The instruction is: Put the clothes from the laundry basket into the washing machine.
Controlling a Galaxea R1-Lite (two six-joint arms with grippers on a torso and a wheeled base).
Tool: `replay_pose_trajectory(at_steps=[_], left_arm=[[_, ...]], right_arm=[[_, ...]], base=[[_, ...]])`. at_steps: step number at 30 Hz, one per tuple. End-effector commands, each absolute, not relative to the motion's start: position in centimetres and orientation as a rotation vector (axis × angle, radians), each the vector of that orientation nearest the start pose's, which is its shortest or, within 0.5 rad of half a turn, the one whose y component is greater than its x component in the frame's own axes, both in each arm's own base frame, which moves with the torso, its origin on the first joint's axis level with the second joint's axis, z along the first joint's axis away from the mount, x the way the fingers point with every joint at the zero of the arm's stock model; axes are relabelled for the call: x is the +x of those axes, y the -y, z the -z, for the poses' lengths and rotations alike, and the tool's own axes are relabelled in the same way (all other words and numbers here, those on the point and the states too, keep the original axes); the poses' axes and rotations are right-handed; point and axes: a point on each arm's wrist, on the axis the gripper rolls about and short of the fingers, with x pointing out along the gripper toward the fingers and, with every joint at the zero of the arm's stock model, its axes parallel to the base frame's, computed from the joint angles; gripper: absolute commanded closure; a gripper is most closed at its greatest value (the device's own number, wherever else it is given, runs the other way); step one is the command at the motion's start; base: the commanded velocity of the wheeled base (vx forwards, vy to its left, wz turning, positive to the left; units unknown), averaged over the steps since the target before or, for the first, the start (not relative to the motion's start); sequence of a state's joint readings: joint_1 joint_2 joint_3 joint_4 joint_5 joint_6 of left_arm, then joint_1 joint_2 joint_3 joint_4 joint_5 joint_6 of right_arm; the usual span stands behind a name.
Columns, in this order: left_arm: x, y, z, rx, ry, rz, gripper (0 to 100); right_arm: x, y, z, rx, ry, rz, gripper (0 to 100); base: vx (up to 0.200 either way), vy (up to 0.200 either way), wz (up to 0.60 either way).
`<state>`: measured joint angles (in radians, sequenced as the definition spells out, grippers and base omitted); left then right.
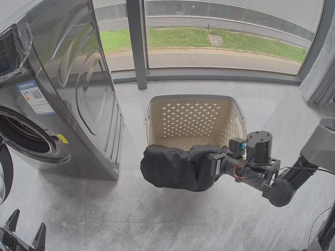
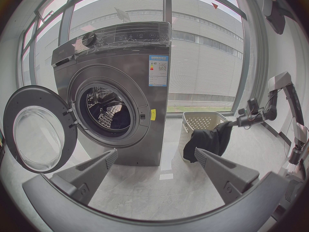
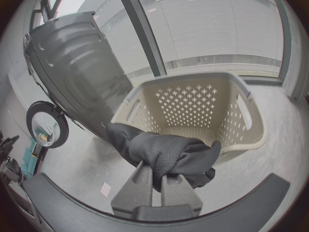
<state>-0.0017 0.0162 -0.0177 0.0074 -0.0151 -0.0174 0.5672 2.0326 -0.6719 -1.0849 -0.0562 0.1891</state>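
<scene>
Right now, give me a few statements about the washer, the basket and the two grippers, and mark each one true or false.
1. The right gripper is shut on a dark garment. True.
2. The washing machine has its door closed. False: the door stands swung open, and the drum shows.
3. The left gripper holds a piece of clothing. False: it is open and empty.
4. The laundry basket stands upright on the floor beside the washing machine. True.
</scene>
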Motion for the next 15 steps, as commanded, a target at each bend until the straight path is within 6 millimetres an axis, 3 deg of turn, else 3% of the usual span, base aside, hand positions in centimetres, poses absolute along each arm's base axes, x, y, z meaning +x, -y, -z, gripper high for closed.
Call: replay_pose_trajectory(at_steps=[1,5,15], left_arm=[[-2.2,0.0,-7.6,-0.015,-0.014,0.017,0],[-2.2,0.0,-7.6,-0.017,-0.012,0.017,0],[-2.2,0.0,-7.6,-0.017,-0.012,0.017,0]], right_arm=[[23.4,-16.7,-15.5,0.148,-0.113,-0.563,100],[21.8,-16.0,-17.3,0.166,-0.054,-0.595,100],[20.4,-15.0,-17.7,0.155,0.011,-0.616,100]], base=[[0.000,0.000,0.00],[0.000,0.000,0.00],[0.000,0.000,0.00]])
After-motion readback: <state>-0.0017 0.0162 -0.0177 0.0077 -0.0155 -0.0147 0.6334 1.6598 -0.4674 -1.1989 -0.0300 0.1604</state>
